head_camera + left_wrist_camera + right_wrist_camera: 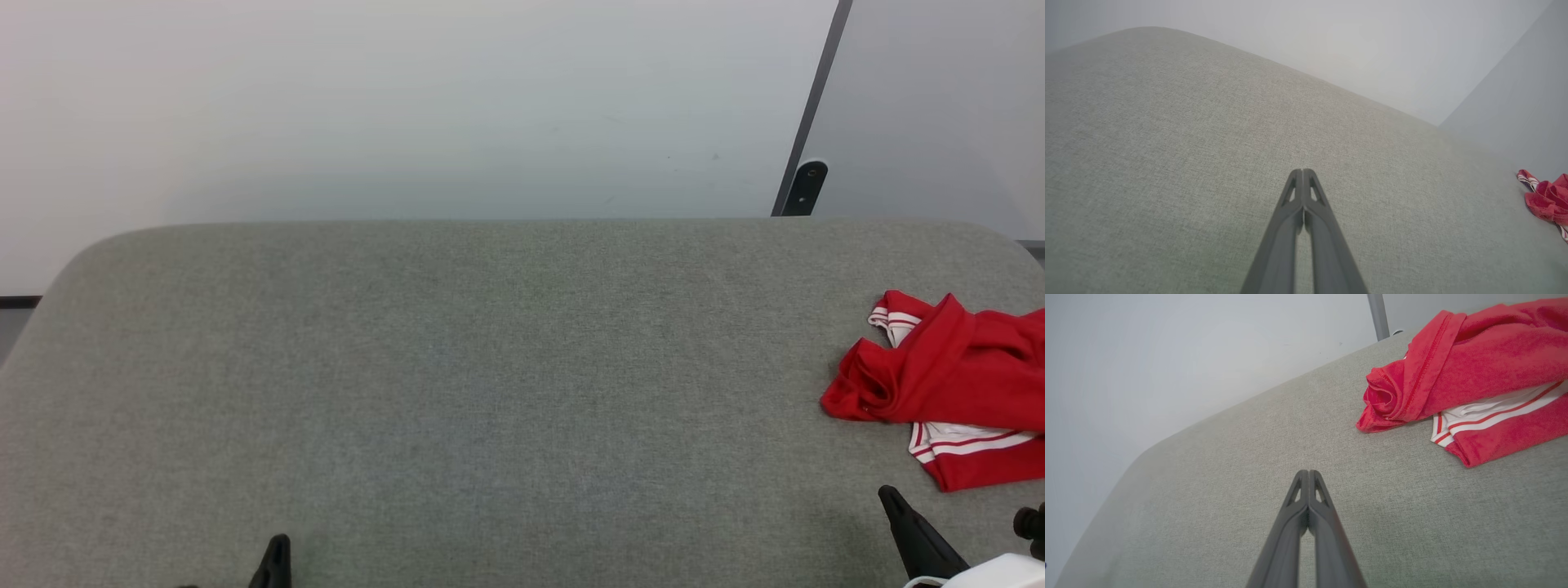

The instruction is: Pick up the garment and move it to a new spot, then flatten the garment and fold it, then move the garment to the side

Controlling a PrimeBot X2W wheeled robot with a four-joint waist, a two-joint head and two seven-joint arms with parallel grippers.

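A pale grey wall (408,106) rises behind a broad tabletop (490,367) covered in grey woven cloth, with rounded far corners. The garment (947,376) lies crumpled at the tabletop's right side, red folds bunched over a white band with red stripes, and runs past the right edge of the head view. A dark slanted post (820,90) stands behind the far right corner. The right claw (1308,471) has its fingers pressed together, holds nothing, and sits over bare cloth near the garment without touching it. The left claw (1302,170), also pressed together and empty, is well apart from the garment at the near left
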